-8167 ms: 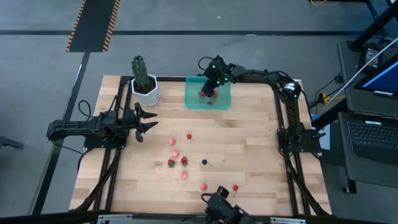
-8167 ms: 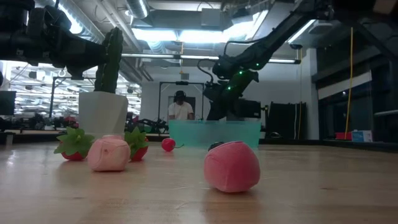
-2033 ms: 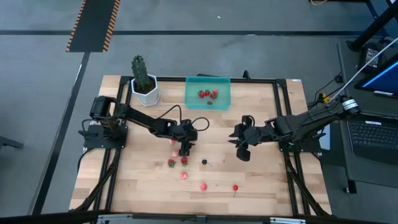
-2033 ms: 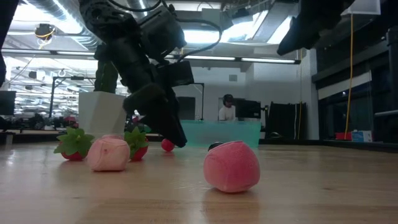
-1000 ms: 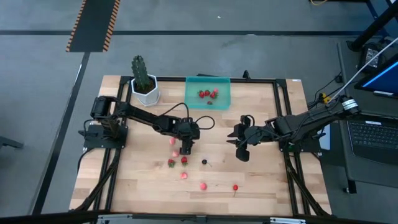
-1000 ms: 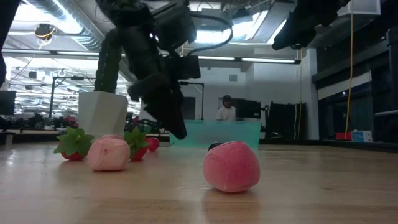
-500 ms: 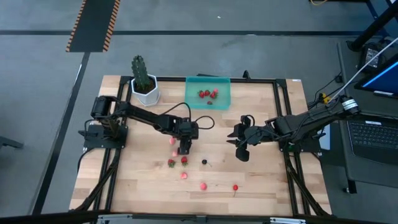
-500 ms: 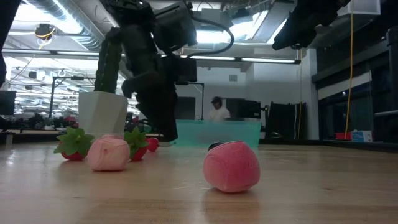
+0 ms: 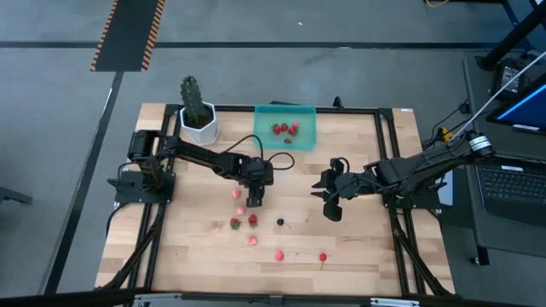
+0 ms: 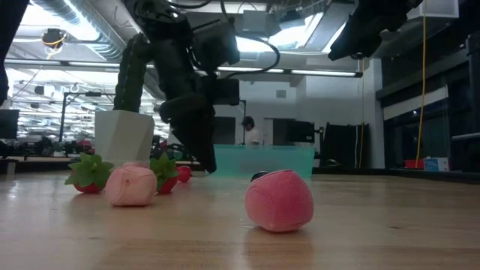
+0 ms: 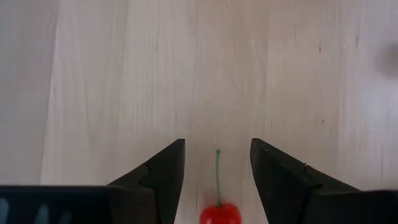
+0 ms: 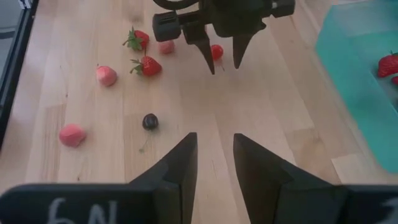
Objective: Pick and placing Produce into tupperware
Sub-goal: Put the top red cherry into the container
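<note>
A small red cherry-like piece (image 11: 219,214) with a green stem lies on the table between the open fingers of my left gripper (image 11: 217,149). The fingers stand on either side of it without touching. The right wrist view shows the same: left gripper (image 12: 224,64) pointing down, red piece (image 12: 216,51) in its gap. My left gripper (image 9: 252,199) is near the table's middle. My right gripper (image 9: 323,194) waits open to its right, above the table. The teal tupperware (image 9: 286,141) at the far edge holds several red pieces (image 9: 284,129). More produce (image 9: 252,220) and a dark berry (image 9: 280,222) lie scattered.
A cactus in a white pot (image 9: 199,124) stands left of the tupperware at the far edge. Pink pieces (image 9: 238,194) lie just left of my left gripper. Others (image 9: 279,254) and a red one (image 9: 322,256) lie toward the near edge. A person shows in the room beyond.
My left gripper has moved down and toward the table's middle and stays open, low over the table. The red piece near it has shifted a little to the left. My right arm has risen and moved back from the tupperware.
</note>
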Action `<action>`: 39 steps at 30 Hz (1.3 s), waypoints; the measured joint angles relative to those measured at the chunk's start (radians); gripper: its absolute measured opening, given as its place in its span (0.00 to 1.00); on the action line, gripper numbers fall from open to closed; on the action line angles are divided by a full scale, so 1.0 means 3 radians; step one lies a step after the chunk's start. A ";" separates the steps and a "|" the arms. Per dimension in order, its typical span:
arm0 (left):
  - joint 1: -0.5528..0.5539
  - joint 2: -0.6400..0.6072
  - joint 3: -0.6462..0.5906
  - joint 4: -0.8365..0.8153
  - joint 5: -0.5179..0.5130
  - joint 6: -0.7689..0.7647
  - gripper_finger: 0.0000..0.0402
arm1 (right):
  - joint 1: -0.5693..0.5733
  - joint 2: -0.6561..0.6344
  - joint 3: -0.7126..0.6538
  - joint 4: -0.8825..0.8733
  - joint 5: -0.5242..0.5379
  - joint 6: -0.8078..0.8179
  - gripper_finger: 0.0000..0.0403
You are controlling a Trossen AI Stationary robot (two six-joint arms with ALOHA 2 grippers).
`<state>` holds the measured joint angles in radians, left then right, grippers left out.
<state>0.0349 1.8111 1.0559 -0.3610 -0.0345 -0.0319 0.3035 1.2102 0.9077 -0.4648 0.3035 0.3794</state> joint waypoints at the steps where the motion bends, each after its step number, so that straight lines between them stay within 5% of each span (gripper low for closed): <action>1: 0.0000 0.0014 0.0001 0.0000 0.0000 0.0000 0.44 | 0.0000 0.0000 0.0000 -0.0001 0.0000 -0.0019 0.26; 20: 0.0006 0.0183 0.0006 0.0041 0.0012 0.0027 0.43 | 0.0000 0.0003 0.0000 0.0027 0.0000 -0.0064 0.26; 34: 0.0007 0.0193 0.0007 0.0088 -0.0011 -0.0037 0.03 | 0.0000 0.0003 0.0000 0.0030 0.0000 -0.0063 0.26; 39: 0.0008 0.0186 0.0016 0.0061 -0.0015 -0.0127 0.01 | -0.0001 0.0003 0.0000 0.0042 0.0000 -0.0070 0.26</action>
<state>0.0372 1.8669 1.0608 -0.3426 -0.0391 -0.0698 0.3033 1.2110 0.9077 -0.4522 0.3035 0.3586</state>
